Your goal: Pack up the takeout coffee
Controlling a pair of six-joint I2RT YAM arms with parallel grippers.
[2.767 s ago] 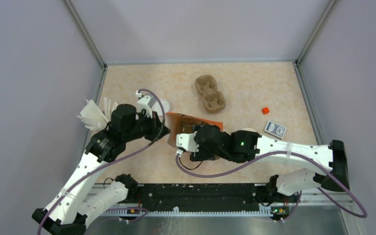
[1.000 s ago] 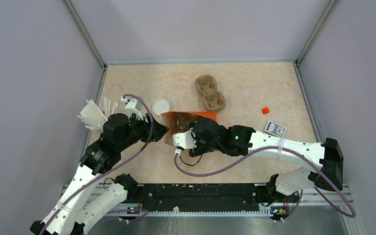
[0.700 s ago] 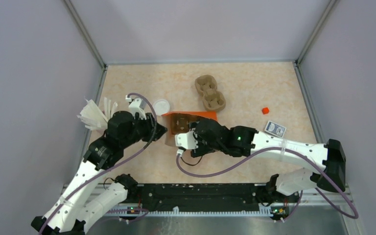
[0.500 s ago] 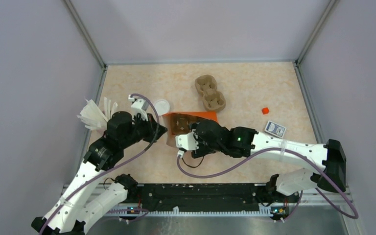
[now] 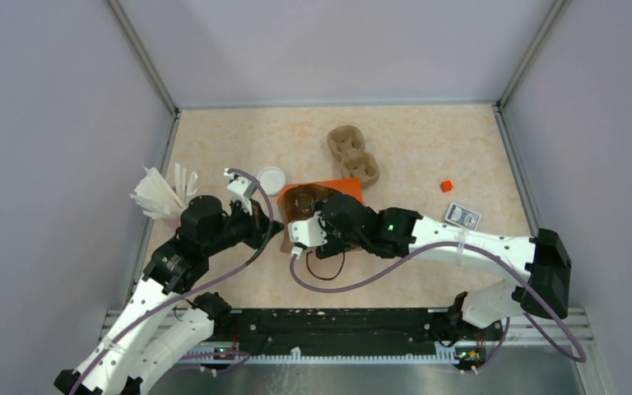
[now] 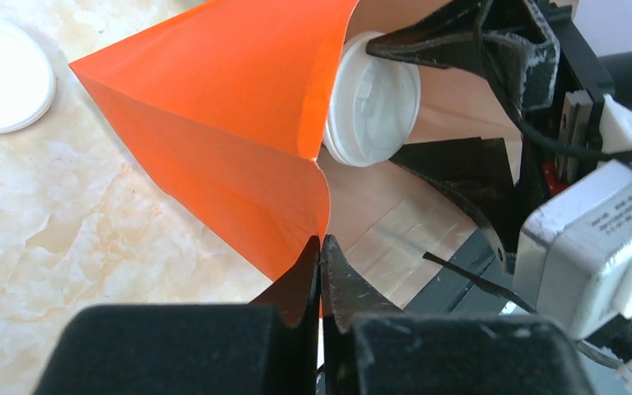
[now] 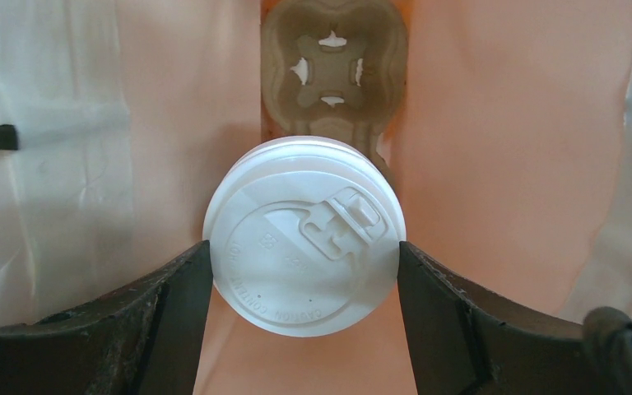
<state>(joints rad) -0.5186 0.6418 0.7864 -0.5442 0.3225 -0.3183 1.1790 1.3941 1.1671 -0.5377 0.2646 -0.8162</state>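
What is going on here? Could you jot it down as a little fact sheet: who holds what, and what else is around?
Left fingers: pinched shut on the edge of the orange bag
Right fingers: clamped on the takeout coffee, one at each side of its white lid
Coffee position: at the bag's open mouth, partly behind its edge, not yet let go
Also on table: pulp tray, loose white lid, small red cube
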